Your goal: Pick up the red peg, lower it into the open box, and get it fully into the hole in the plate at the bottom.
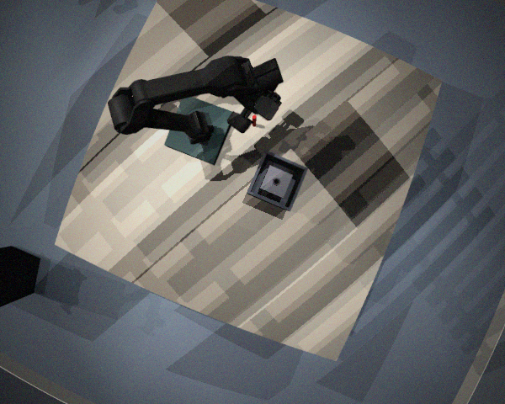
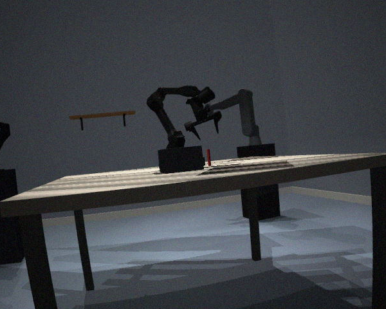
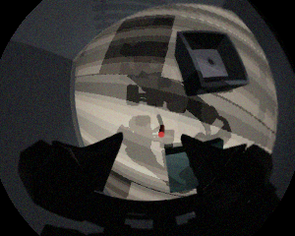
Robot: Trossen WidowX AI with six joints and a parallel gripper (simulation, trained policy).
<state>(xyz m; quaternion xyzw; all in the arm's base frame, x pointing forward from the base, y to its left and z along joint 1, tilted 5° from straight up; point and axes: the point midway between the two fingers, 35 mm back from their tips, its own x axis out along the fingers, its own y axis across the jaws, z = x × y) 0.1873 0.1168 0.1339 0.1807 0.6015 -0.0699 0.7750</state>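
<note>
Spread wide above the worktop [image 1: 192, 278] [image 2: 119, 192] [image 3: 100, 103], black two-fingered claw [image 1: 253, 114] [image 2: 208, 134] [image 3: 152, 136] with nothing gripped. Standing upright beneath, near the green square plate [image 1: 178, 139] [image 3: 179, 169]: slim red cylindrical peg [image 1: 254, 120] [image 2: 208, 157] [image 3: 161, 134]. Well apart from it, the dark grey open-topped square box [image 1: 298, 187] [image 2: 180, 160] [image 3: 187, 74]. Likely fault: toppling the peg, should descent run tilted and one fingertip strike its top. Possible further fault: skewed grasp from off-centre closing, then jamming at the hole [image 1: 276, 181] [image 3: 211, 61].
</note>
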